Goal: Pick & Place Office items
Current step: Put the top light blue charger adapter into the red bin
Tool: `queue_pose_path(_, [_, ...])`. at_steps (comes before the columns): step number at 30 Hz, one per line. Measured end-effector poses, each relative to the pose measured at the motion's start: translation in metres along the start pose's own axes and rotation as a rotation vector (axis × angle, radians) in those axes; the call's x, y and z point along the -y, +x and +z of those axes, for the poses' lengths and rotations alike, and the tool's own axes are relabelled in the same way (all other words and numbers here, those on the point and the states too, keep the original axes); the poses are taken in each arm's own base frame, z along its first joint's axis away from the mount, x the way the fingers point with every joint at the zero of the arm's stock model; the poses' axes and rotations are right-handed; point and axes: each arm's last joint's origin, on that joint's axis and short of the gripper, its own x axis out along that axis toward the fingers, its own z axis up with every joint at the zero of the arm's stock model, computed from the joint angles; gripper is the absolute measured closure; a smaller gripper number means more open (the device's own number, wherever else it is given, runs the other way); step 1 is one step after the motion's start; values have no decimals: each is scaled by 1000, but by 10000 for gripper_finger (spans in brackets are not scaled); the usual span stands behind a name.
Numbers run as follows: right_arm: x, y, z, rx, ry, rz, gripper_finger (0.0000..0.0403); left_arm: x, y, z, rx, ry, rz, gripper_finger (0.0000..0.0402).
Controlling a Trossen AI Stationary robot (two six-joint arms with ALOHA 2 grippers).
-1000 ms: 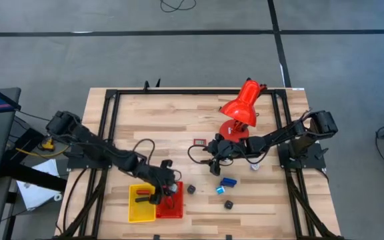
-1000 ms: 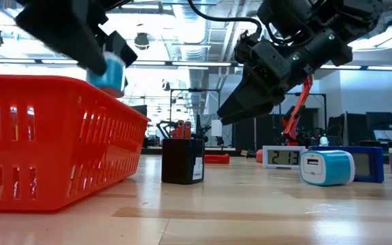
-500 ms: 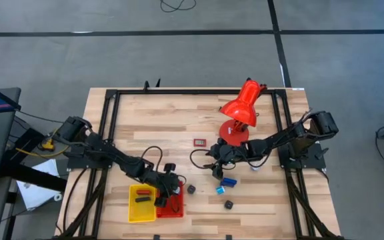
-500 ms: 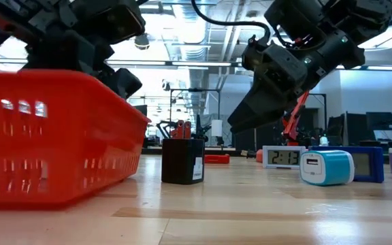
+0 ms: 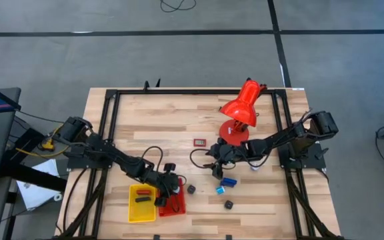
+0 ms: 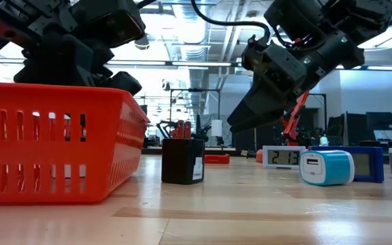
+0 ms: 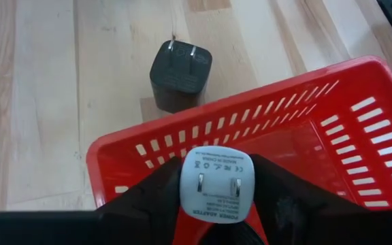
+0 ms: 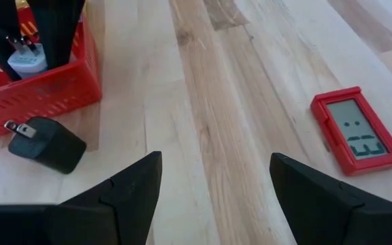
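My left gripper (image 5: 167, 189) reaches down into the red basket (image 7: 332, 129), shut on a white and blue charger (image 7: 215, 184) whose prongs face the wrist camera. The right wrist view shows that charger (image 8: 27, 62) inside the basket. A black charger (image 7: 179, 71) stands upright on the wood just outside the basket. My right gripper (image 8: 213, 184) hangs open above bare wood between the black charger (image 8: 46, 144) and a red clock (image 8: 359, 129). Blue items (image 5: 227, 181) and a black cube (image 5: 229, 205) lie near it. My left gripper pinches the white charger by its two opposite sides (image 7: 186, 187) between the two fingers. The fingers (image 7: 148, 197) slant down into the basket from the table's left. The charger sits prongs up, below the basket's rim. The basket wall hides whether it rests on the floor.
A yellow tray (image 5: 141, 203) lies against the basket's left side. The large red desk lamp (image 5: 241, 110) stands behind my right gripper. The low view shows a small grey clock (image 6: 283, 156) and a blue block (image 6: 366, 163) on the wood.
My left gripper has sunk with the charger from above the red basket's rim down into the basket. The basket has shifted and turned a little against the yellow tray.
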Motion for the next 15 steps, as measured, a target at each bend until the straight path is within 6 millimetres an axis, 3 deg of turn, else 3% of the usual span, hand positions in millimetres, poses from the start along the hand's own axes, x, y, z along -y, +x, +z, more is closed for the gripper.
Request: queue_pose_path(15, [0, 0, 1, 11, 2, 4, 137, 0, -1, 0, -6, 3, 1, 234])
